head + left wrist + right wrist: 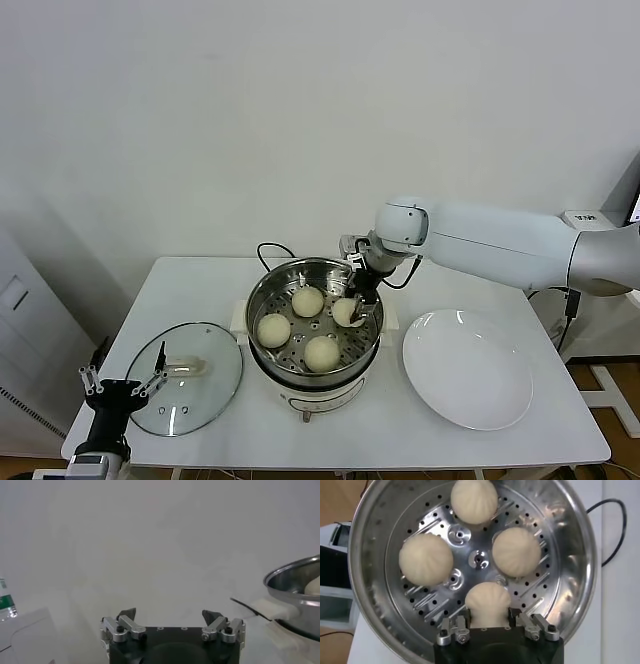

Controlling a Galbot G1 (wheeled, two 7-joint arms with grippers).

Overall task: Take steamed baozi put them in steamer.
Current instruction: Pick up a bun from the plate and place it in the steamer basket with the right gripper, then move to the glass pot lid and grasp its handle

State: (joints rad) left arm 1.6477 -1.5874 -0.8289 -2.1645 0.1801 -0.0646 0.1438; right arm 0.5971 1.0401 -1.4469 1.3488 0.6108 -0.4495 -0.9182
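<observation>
The right arm reaches in from three o'clock of the head view toward the centre, elbow raised and wrist bent downward. The right gripper (pixel 352 306) points straight down, its two fingers (pixel 461 628) standing a little apart on either side of a round bun. The left arm sits parked low at seven o'clock. The left gripper (pixel 122 385) points forward, fingers (pixel 126 615) spread wide, holding nothing.

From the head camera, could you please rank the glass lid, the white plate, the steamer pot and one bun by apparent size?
1. steamer pot
2. white plate
3. glass lid
4. bun, far smaller
</observation>
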